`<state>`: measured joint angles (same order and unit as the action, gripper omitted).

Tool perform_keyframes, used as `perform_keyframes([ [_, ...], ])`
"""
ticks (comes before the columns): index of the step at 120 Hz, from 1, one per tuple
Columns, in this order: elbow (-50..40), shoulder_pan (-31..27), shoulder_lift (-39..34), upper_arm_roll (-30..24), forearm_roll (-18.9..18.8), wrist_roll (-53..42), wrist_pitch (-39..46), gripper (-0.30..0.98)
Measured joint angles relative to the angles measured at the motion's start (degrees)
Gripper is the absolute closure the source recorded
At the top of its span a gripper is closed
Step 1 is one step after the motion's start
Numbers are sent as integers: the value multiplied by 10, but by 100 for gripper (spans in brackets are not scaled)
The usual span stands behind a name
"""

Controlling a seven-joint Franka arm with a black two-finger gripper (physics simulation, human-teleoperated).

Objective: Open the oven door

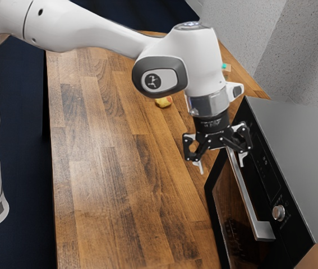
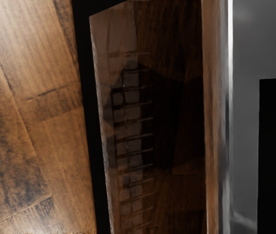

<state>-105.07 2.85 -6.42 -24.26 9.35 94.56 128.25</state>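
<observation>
Black and open, my gripper (image 1: pixel 220 163) hangs at the oven's front in the exterior view, fingers wide apart. One finger overlaps the upper end of the silver handle (image 1: pixel 248 193); the other is over the wooden table side. Whether anything touches is unclear. The oven door (image 1: pixel 226 207), dark glass in a black frame, looks closed. In the wrist view the door's glass (image 2: pixel 172 122) shows rack-like lines behind it, and the metallic handle (image 2: pixel 229 122) runs along one side of the glass.
The oven's grey top (image 1: pixel 299 145) and its control knob (image 1: pixel 279 212) are beside the handle. A small yellow-red fruit-like object (image 1: pixel 164 102) lies on the wooden table (image 1: pixel 108 185), behind the gripper. A speckled wall rises beyond.
</observation>
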Motion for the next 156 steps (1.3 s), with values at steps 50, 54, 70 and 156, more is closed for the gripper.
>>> perform_keyframes([
  [50, -51, -4, -32, 0, 39, -7, 0, 0],
  [54, -59, -6, -39, 0, 41, -8, 0, 0],
  [70, -96, -10, -75, 0, 58, -9, 1, 0],
  [156, -316, -183, -477, -152, 247, -12, 6, 0],
])
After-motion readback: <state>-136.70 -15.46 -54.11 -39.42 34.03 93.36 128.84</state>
